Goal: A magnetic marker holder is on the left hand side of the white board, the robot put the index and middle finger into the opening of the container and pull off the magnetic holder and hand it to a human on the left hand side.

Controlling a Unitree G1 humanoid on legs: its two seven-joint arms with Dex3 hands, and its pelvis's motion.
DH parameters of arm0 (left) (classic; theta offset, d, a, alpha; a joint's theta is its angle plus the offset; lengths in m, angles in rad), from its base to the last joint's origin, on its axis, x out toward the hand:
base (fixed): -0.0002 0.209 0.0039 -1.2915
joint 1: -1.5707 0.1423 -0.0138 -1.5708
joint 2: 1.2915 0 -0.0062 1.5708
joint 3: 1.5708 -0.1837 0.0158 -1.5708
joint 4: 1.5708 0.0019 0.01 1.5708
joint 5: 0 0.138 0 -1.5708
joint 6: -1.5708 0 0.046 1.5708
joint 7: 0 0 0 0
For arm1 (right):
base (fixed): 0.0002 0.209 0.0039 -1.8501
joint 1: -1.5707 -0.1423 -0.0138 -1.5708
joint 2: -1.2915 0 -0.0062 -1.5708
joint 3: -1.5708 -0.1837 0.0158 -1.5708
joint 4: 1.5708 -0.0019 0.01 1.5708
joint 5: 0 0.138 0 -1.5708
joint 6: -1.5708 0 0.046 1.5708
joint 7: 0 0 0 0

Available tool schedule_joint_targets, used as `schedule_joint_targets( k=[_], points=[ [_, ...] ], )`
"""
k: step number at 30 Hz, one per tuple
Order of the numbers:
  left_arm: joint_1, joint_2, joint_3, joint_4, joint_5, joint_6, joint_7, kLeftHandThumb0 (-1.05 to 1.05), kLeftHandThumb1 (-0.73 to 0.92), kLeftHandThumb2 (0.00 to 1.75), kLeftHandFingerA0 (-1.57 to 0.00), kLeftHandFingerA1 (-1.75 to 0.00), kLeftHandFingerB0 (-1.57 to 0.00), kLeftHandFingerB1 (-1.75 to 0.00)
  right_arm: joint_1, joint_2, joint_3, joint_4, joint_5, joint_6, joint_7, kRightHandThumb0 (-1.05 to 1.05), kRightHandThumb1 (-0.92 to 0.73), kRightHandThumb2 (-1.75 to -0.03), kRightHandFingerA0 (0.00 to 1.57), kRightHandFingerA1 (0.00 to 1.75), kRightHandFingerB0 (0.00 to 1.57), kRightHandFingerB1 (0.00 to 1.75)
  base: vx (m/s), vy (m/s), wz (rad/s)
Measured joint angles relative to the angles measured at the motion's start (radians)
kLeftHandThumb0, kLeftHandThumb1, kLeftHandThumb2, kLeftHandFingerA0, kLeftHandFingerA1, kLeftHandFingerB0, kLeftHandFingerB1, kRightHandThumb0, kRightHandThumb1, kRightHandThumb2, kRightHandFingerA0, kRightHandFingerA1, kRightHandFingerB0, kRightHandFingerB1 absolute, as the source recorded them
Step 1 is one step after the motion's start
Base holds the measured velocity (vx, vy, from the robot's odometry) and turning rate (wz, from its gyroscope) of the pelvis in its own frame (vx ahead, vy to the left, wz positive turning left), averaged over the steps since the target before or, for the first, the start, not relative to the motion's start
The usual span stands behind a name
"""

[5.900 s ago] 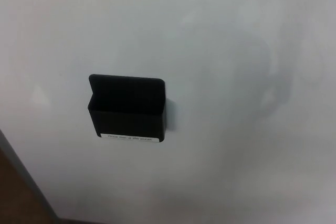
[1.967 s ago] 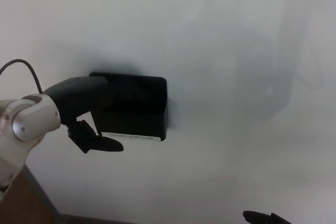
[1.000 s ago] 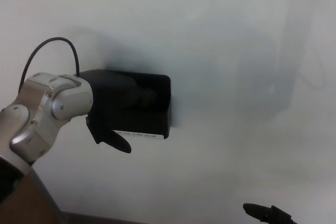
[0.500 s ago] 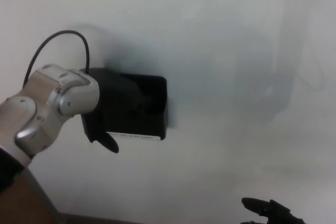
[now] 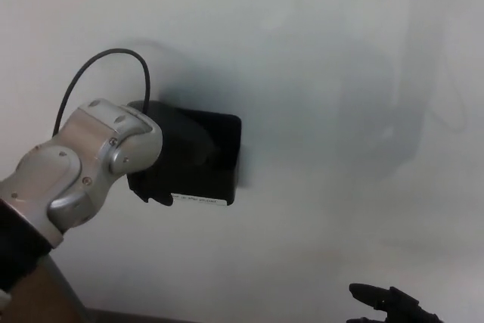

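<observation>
Two hands in view | our left hand (image 5: 178, 149) has fingers hooked into the black magnetic marker holder (image 5: 215, 160), on the whiteboard (image 5: 318, 73) (seemingly attached) | right hand (image 5: 389, 304): grip unreadable | next: pull off, pass left.

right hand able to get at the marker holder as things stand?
Probably not easily. The right hand only shows at the bottom edge, low and well right of the marker holder, and the left hand already covers the holder's left side and opening. Bare whiteboard lies between them.
</observation>
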Motion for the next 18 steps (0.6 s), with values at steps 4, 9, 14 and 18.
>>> schedule_joint_targets(
  k=[4, 9, 14, 18],
  points=[
    [0.038, -0.024, 0.012, 0.052, -0.02, -0.004, -0.009, -0.21, 0.65, 0.84, -0.68, -1.7, -0.64, -1.5, -0.005, 0.0, -0.003, 0.0, 0.003, 0.003, 0.001, -0.55, -0.74, -0.62, 0.76, 0.5, 0.63, 0.45, 0.0, 0.0, 0.0],
    [0.078, -0.071, 0.065, 0.121, -0.09, -0.004, -0.039, -0.19, 0.62, 0.99, -0.72, -1.63, -0.7, -1.45, -0.006, 0.0, -0.002, 0.0, 0.004, 0.005, 0.001, -0.56, -0.74, -0.62, 0.77, 0.5, 0.63, 0.45, 0.0, 0.0, 0.0],
    [0.081, -0.105, 0.12, 0.164, -0.162, 0.004, -0.088, -0.12, 0.59, 0.86, -0.89, -1.7, -0.66, -1.46, -0.008, -0.001, -0.003, 0.0, 0.004, 0.006, 0.001, -0.58, -0.75, -0.63, 0.78, 0.49, 0.63, 0.44, 0.0, 0.0, 0.0],
    [0.081, -0.138, 0.15, 0.2, -0.214, 0.035, -0.141, -0.19, 0.61, 0.93, -0.81, -1.71, -0.69, -1.43, -0.01, 0.0, -0.003, 0.0, 0.004, 0.006, 0.002, -0.58, -0.76, -0.63, 0.78, 0.5, 0.64, 0.44, 0.0, 0.0, 0.0]
  ],
)
